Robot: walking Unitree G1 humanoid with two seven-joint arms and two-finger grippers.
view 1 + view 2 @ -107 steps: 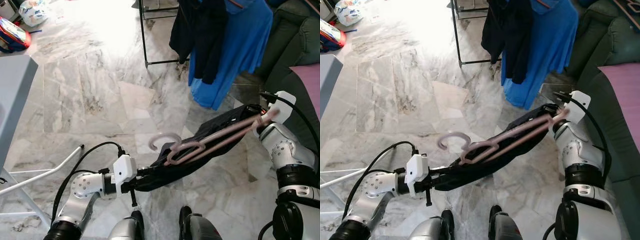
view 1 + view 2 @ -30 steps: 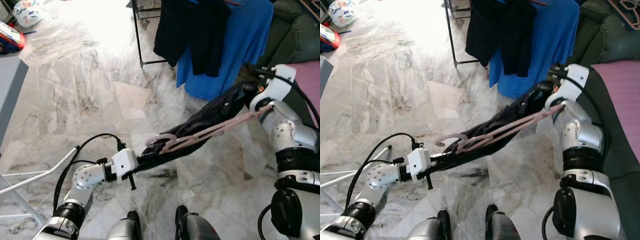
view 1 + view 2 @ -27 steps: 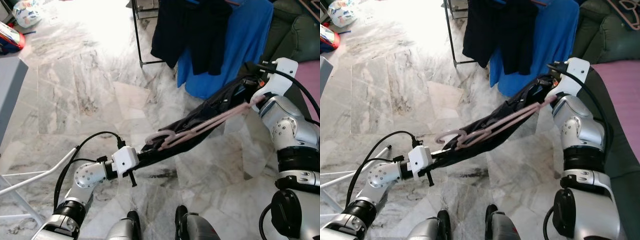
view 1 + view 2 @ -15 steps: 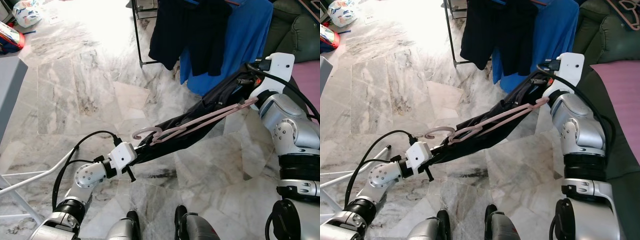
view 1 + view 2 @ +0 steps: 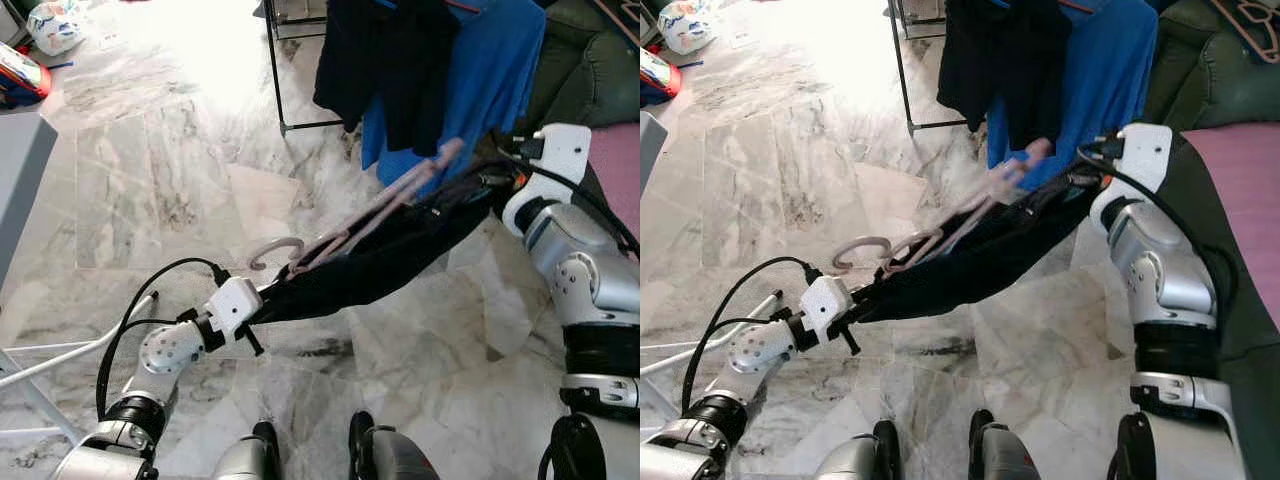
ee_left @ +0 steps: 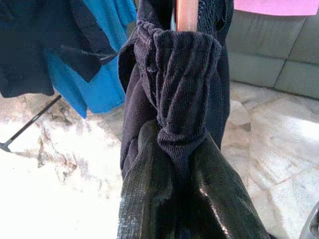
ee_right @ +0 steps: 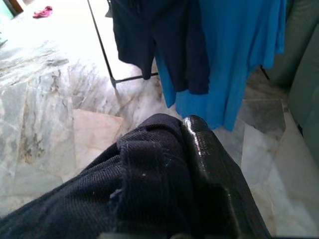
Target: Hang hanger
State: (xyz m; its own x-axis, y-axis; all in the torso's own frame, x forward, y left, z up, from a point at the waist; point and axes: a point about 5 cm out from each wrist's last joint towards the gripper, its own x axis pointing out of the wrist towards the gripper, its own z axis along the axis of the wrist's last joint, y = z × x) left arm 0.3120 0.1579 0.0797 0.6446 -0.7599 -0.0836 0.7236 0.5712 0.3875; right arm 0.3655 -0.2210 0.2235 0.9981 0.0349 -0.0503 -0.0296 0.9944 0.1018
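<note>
Pink hanger has sprung free of the right hand.

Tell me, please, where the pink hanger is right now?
In the left eye view, the pink hanger slants above the dark garment stretched between both grippers, its hook toward the left gripper.

Dark corduroy garment stretched between left gripper and right gripper; pink plastic hanger lying on it; black metal clothes rack behind.
</note>
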